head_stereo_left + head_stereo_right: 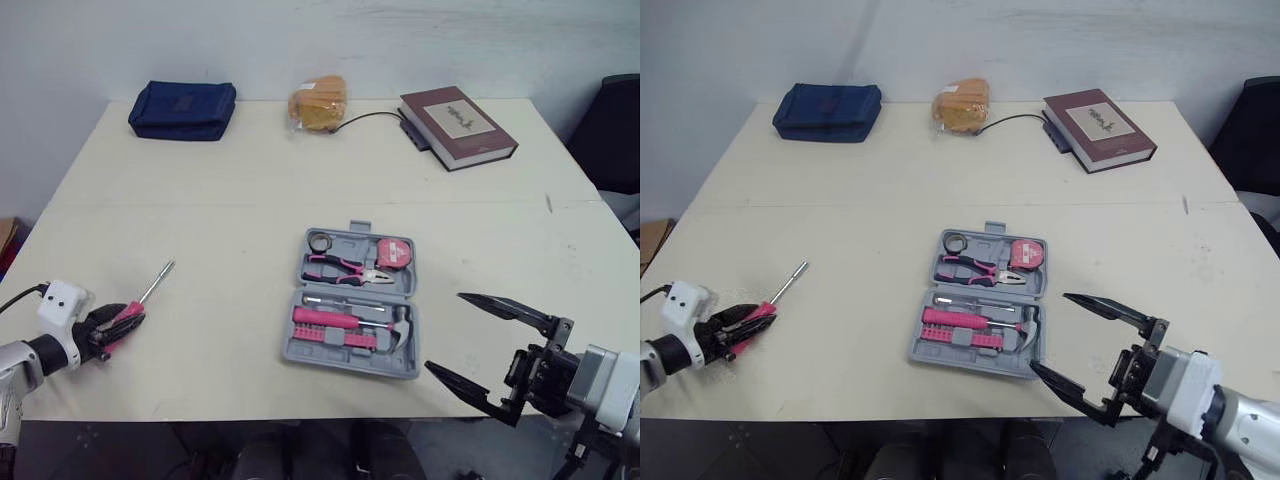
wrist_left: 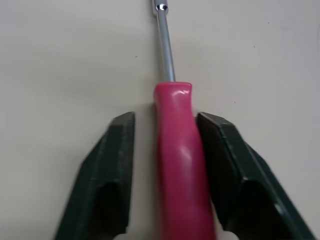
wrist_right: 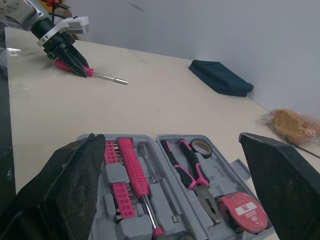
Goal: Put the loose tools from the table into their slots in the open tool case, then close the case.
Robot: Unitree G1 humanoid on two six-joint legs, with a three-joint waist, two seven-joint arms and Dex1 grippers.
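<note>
Open tool case (image 1: pixel 340 361) holds pliers (image 1: pixel 345 268), tape measure (image 1: pixel 393 254), hammer (image 1: pixel 345 319); left gripper (image 2: pixel 164 120) straddles screwdriver (image 2: pixel 177 165) handle, not clamped; right gripper (image 1: pixel 444 330) spread wide

Screwdriver (image 2: pixel 177 150): handle glossy pink plastic, smooth, w/ highlights; shaft bright polished metal.
L fingers (image 2: pixel 107 170): matt black, look rubbery, fine grain.
Table (image 1: pixel 200 190): cream, matt, smooth, laminate-like.
Case (image 1: pixel 345 360): grey moulded plastic, dull finish.
Pouch (image 1: pixel 182 108): navy cloth, matt.
Book (image 1: pixel 457 125): maroon cover, slight sheen; paper edges.
Bread (image 1: pixel 318 102): in clear glossy plastic film.
</note>
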